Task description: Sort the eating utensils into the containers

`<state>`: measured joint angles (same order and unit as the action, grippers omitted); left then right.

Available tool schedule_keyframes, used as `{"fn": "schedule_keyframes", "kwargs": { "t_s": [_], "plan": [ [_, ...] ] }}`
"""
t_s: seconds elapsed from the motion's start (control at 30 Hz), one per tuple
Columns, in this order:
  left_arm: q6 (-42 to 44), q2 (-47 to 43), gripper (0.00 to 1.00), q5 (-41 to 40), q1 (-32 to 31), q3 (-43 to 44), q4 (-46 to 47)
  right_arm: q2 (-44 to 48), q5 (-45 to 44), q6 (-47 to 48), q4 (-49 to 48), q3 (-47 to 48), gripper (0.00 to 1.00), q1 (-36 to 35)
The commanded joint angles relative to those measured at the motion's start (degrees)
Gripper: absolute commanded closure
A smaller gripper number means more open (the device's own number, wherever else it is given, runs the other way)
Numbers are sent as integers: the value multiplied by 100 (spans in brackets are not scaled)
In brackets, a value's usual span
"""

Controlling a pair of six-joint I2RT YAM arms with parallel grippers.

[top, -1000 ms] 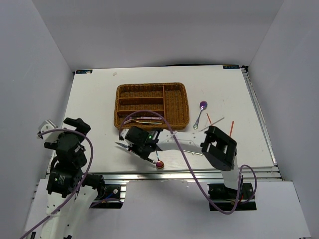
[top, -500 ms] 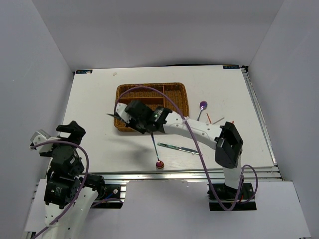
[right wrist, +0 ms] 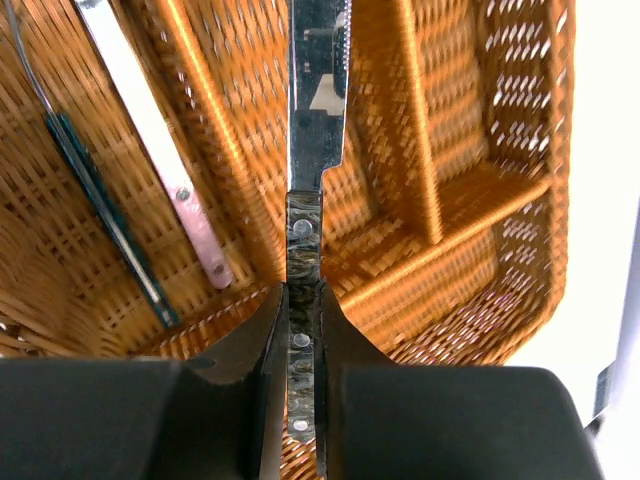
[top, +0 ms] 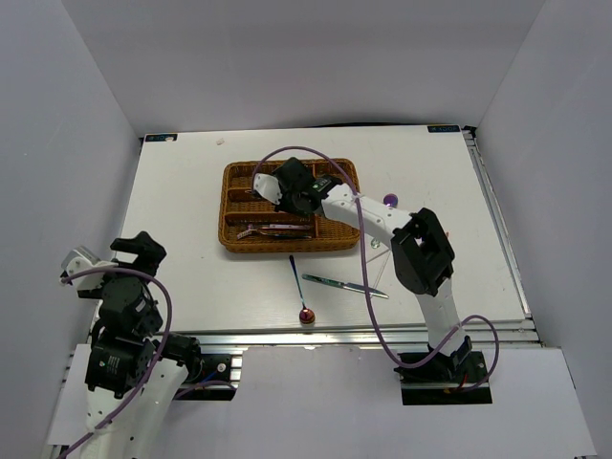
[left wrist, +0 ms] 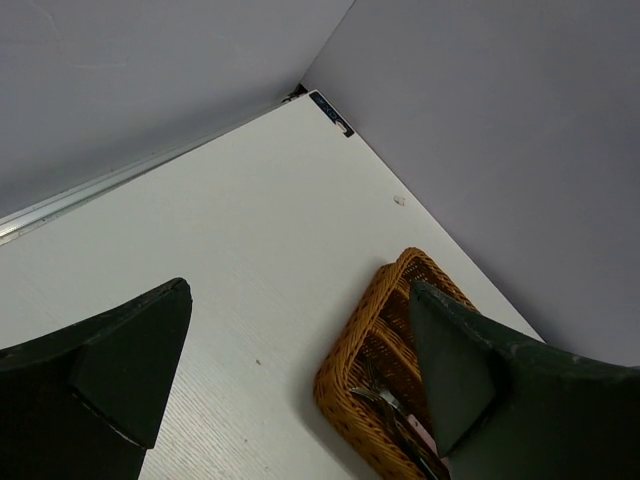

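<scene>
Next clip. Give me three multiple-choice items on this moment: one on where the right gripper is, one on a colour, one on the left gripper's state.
1. Where is the right gripper?
A. Parked beside its own base.
B. Over the wicker tray.
C. Raised above the left arm.

2. What colour is the bowl of the spoon lying closest to the near edge of the table?
A. Green.
B. Yellow.
C. Red.

3. What state is the left gripper in?
A. Open and empty.
B. Shut on a fork.
C. Shut on a chopstick.

Answers:
1 B: the right wrist view shows woven compartments right below it, while it clamps a knife by the handle.
2 C: the top view shows a red bowl on a dark handle.
3 A: the left wrist view shows its jaws wide apart with nothing between them.
</scene>
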<state>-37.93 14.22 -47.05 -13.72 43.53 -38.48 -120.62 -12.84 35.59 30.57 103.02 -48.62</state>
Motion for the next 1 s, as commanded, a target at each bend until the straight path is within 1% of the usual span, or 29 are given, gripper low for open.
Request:
{"fn": "schedule_keyframes", "kwargs": {
  "t_s": [0.0,0.07,0.13,0.3,0.37,0.63,0.7,0.77,0.8,0.83,0.9,0.93,0.97],
  "plan": [
    [67,116,2,134,-26,-72,68,214,290,719,-595,52,100,-33],
    [93,125,2,161,-17,-90,130,354,423,1009,-954,-282,100,-33],
    [93,169,2,161,-17,-73,95,372,414,1046,-1384,-388,100,-25],
    [137,152,2,240,-17,-90,139,-22,291,1370,-1308,42,100,-25],
    [137,143,2,240,-17,-73,130,-215,63,1494,-1438,147,100,-7],
    [216,55,2,363,-17,-108,218,-401,378,1529,-1703,69,100,81],
    [207,55,2,389,-17,-116,218,-392,388,1512,-1965,-114,97,72],
    [207,29,2,363,-17,-99,192,-401,423,1494,-2046,-168,85,72],
    [216,20,2,363,-17,-99,200,-401,458,1460,-2029,-160,76,72],
    [216,-6,2,363,-17,-108,209,-366,536,1416,-1994,-116,62,72],
    [216,-51,2,372,-17,-125,227,-279,633,1336,-1985,-133,57,72],
    [216,-68,2,372,-17,-134,236,-148,590,1336,-2141,-238,19,72],
    [225,-68,2,372,-17,-134,244,-77,520,1310,-2256,-300,11,72]
  ]
}}
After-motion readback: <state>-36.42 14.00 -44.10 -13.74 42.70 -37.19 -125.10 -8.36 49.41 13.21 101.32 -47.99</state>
